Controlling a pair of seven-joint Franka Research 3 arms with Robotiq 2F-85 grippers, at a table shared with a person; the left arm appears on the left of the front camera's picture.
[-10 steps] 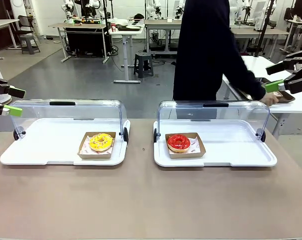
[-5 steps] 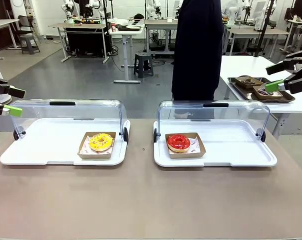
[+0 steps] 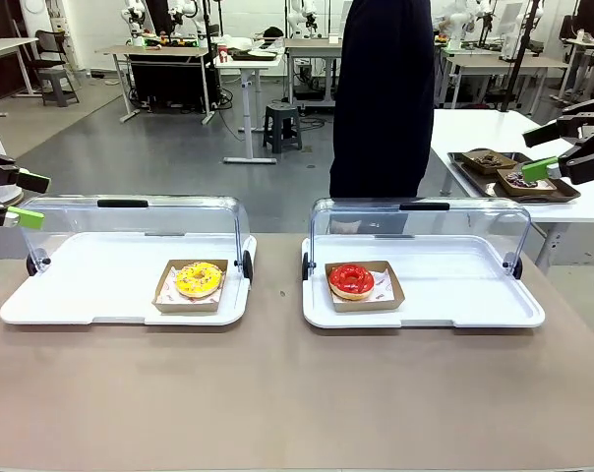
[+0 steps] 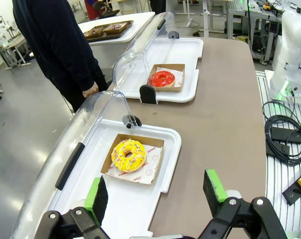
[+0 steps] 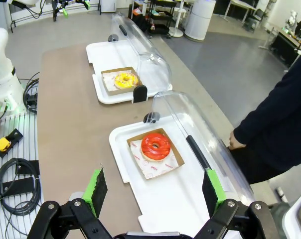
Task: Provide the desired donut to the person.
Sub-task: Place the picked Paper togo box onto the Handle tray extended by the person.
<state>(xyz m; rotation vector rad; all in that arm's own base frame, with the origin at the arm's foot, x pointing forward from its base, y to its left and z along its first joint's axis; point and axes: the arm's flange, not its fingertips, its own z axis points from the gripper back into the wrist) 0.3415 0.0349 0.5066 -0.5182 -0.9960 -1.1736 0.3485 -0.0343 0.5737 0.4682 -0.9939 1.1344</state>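
Two white trays sit on the brown table (image 3: pixel 277 403), one at left of centre (image 3: pixel 81 285) and one at right of centre (image 3: pixel 464 290). Each has one clear lid, so two lids: left (image 3: pixel 140 221) and right (image 3: pixel 420 226). There are two cardboard boxes, left (image 3: pixel 162 295) and right (image 3: pixel 387 288), and two donuts on them: one yellow (image 3: pixel 199 278), one red (image 3: pixel 351 279). One person (image 3: pixel 381 98) stands at upper centre. Two grippers show, one at the left edge (image 3: pixel 12 200), one at the right edge (image 3: pixel 558 147). On the side table at upper right, one dark tray (image 3: pixel 563 190) holds at least two more donuts.
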